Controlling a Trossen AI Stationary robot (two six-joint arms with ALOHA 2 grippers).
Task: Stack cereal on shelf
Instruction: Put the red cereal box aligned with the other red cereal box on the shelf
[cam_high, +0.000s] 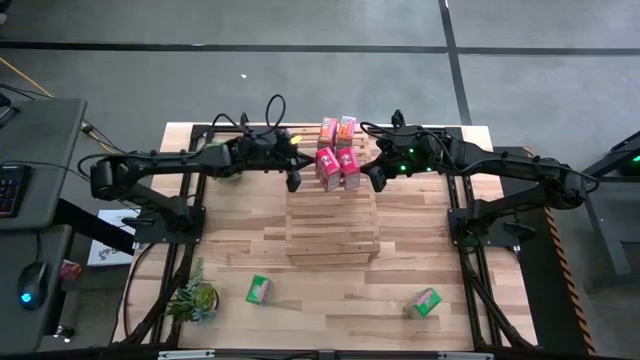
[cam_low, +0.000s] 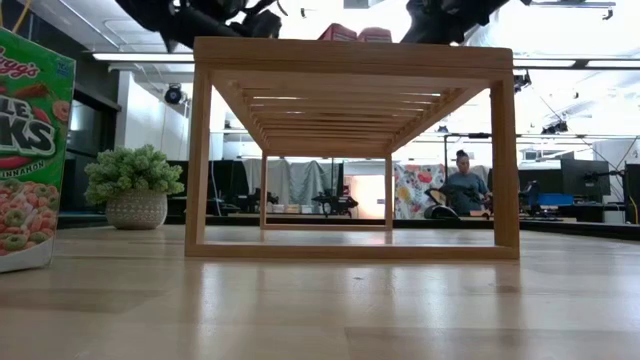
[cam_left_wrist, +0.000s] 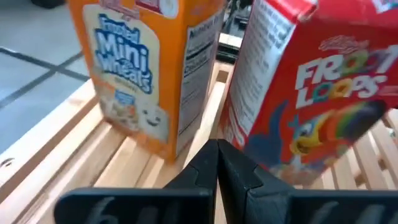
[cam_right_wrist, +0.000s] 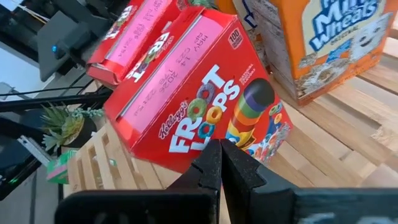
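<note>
The light-wood slatted shelf stands mid-table. At its far end stand two orange cereal boxes and, nearer, two red boxes, bottoms on the slats. Two green boxes lie on the table near its front edge; one fills the low view's left. My left gripper is shut, just left of the red boxes. My right gripper is shut, just right of them. My left gripper's shut fingertips stand level beside the left red box's lower far corner, coming from the table's left; I cannot tell whether they touch it. My right gripper's shut fingertips stand before the right red box's printed face, coming from the right; whether they touch cannot be told.
A potted plant sits at the table's near left, and another shows in the low view. The near half of the shelf top carries nothing. A person sits far behind the table. Dark frame rails run along both table sides.
</note>
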